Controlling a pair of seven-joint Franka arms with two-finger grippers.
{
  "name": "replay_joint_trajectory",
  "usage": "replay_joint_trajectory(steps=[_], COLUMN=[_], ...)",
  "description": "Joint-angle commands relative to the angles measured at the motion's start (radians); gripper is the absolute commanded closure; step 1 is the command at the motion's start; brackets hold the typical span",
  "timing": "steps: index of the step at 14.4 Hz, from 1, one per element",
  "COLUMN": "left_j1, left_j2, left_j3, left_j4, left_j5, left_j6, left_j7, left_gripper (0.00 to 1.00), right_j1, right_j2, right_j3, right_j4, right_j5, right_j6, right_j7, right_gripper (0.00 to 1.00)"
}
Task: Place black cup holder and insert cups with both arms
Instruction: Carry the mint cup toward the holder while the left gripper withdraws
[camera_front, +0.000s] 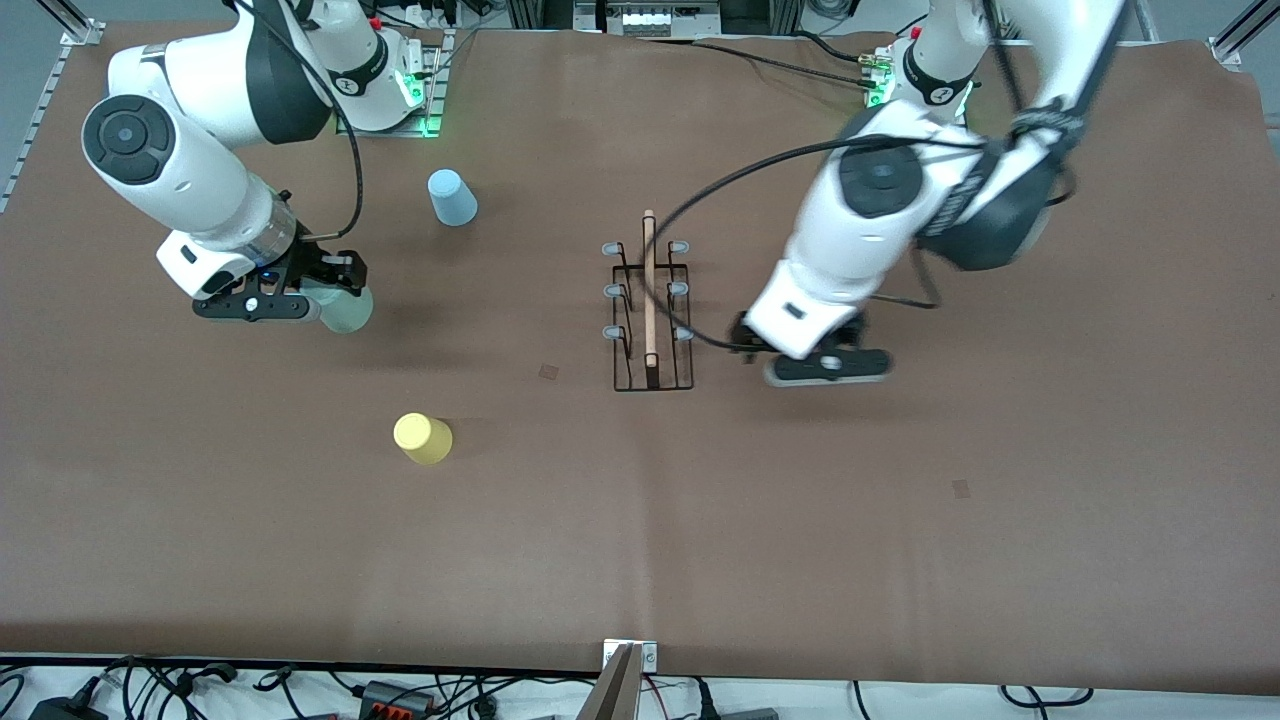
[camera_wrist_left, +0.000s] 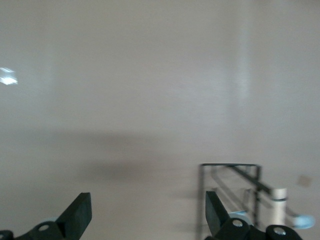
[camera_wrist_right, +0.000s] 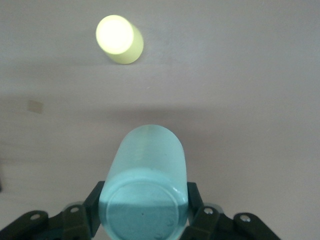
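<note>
The black cup holder (camera_front: 650, 310) stands upright mid-table, its wooden rod handle along the top. My left gripper (camera_front: 815, 365) hangs open and empty just beside it, toward the left arm's end; in the left wrist view the gripper (camera_wrist_left: 146, 215) is over bare table, with the holder (camera_wrist_left: 240, 192) next to one finger. My right gripper (camera_front: 300, 295) is shut on the pale green cup (camera_front: 347, 310), held lying sideways high over the table; the right wrist view shows that cup (camera_wrist_right: 145, 185) between the fingers. The light blue cup (camera_front: 452, 197) and the yellow cup (camera_front: 423, 438) stand upside down on the table.
The brown mat (camera_front: 900, 560) covers the whole table. Two small darker patches (camera_front: 549, 372) mark it. The yellow cup (camera_wrist_right: 119, 39) lies nearer the front camera than the held cup. Cables and a metal bracket (camera_front: 625, 680) line the front edge.
</note>
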Motion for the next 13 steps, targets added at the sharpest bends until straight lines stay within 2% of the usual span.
replay_joint_trajectory(steps=[1, 4, 6, 8, 10, 11, 13], left_j1=[0.09, 0.15, 0.202, 0.251, 0.318, 0.34, 0.36], left_j2=[-0.071, -0.13, -0.157, -0.17, -0.171, -0.171, -0.171], left_j3=[-0.011, -0.009, -0.014, -0.014, -0.014, -0.014, -0.014], left_j4=[-0.018, -0.015, -0.015, -0.012, -0.012, -0.012, -0.012], left_j5=[0.015, 0.015, 0.005, 0.003, -0.003, -0.002, -0.002], left_j6=[-0.076, -0.118, -0.151, -0.249, -0.294, -0.308, -0.421], left_j7=[0.203, 0.286, 0.349, 0.475, 0.622, 0.667, 0.739], left_gripper=[0.0, 0.0, 0.0, 0.0, 0.0, 0.0, 0.0], right_j1=[0.042, 0.083, 0.122, 0.172, 0.206, 0.208, 0.211], right_j2=[-0.051, -0.045, -0.007, 0.042, 0.082, 0.096, 0.11], right_j3=[0.094, 0.263, 0.325, 0.349, 0.363, 0.365, 0.365], right_j4=[0.017, 0.031, 0.028, 0.028, 0.025, 0.025, 0.023], right_j5=[0.069, 0.083, 0.083, 0.083, 0.081, 0.077, 0.075], right_j6=[-0.041, -0.006, 0.077, 0.145, 0.218, 0.238, 0.263], right_j7=[0.233, 0.592, 0.783, 0.895, 0.984, 0.992, 0.992], right_gripper=[0.79, 0.8, 0.81, 0.8, 0.8, 0.8, 0.8])
